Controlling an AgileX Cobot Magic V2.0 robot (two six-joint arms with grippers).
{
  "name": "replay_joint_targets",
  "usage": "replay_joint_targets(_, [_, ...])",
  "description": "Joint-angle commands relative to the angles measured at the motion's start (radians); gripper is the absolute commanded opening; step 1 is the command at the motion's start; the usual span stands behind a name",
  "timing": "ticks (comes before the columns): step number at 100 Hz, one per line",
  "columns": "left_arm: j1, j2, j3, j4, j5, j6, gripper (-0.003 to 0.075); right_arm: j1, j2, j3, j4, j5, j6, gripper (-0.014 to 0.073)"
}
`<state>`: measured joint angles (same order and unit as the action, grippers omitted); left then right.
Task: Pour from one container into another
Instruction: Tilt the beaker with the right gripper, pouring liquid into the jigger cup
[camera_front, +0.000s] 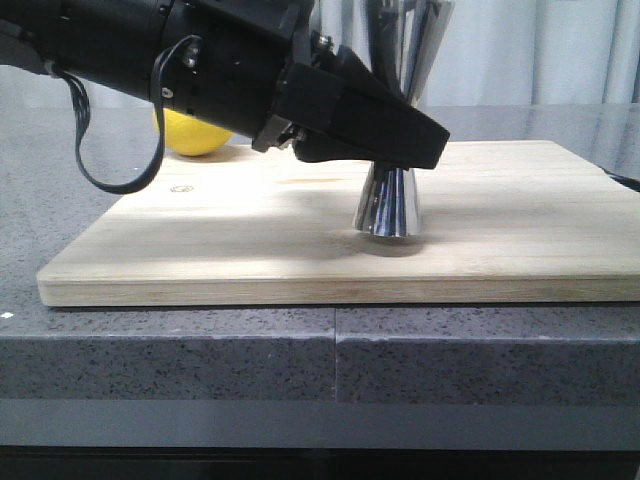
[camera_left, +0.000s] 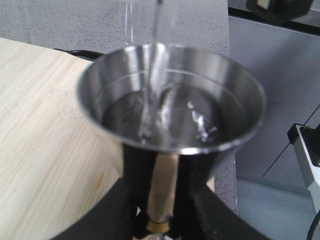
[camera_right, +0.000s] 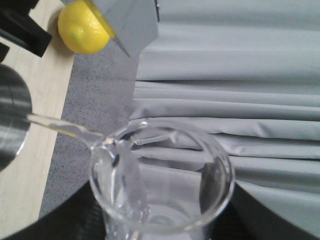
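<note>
Beaker (camera_right: 160, 185) (right fingers clamp it) streams water into left-clamped jigger (camera_left: 172, 107).

Showing across the views are one steel jigger (camera_front: 388, 205), one glass beaker (camera_right: 160, 185), one lemon (camera_front: 195, 133), one wooden board (camera_front: 250, 240), one stone counter (camera_front: 170, 350), one grey curtain (camera_right: 240, 75), and one stream of clear liquid (camera_left: 155, 75).

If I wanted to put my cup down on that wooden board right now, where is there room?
The wooden board is bare to the right of the steel jigger, out to its right edge. The front strip near the board's left corner is also bare, below the left arm. It is crowded around the jigger, where the left gripper reaches over, and at the back left by the lemon.
</note>
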<state>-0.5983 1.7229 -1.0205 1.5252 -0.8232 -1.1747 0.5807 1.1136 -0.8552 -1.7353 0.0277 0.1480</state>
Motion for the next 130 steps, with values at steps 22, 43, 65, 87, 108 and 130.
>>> replay_joint_targets(22, [0.000, -0.055, -0.034, -0.030, -0.050, -0.008, 0.0058, 0.001, -0.017, -0.037, -0.071, 0.016, 0.000, 0.0252])
replay_joint_targets(43, [0.000, -0.055, -0.034, -0.030, -0.050, -0.008, 0.0058, 0.001, -0.017, -0.037, -0.116, 0.016, 0.000, 0.0252])
replay_joint_targets(65, [0.000, -0.055, -0.034, -0.030, -0.050, -0.008, 0.0058, 0.001, -0.017, -0.037, -0.133, 0.016, 0.000, 0.0252])
replay_joint_targets(87, [0.000, -0.055, -0.034, -0.030, -0.050, -0.008, 0.0058, 0.001, -0.017, -0.037, -0.133, 0.016, 0.000, 0.0252])
replay_joint_targets(108, [0.000, -0.055, -0.034, -0.030, -0.050, -0.008, 0.0058, 0.001, -0.017, -0.037, -0.133, 0.016, 0.000, 0.0252])
replay_joint_targets(130, [0.000, -0.055, -0.034, -0.030, -0.050, -0.008, 0.0058, 0.001, -0.017, -0.037, -0.061, 0.016, 0.000, 0.0252])
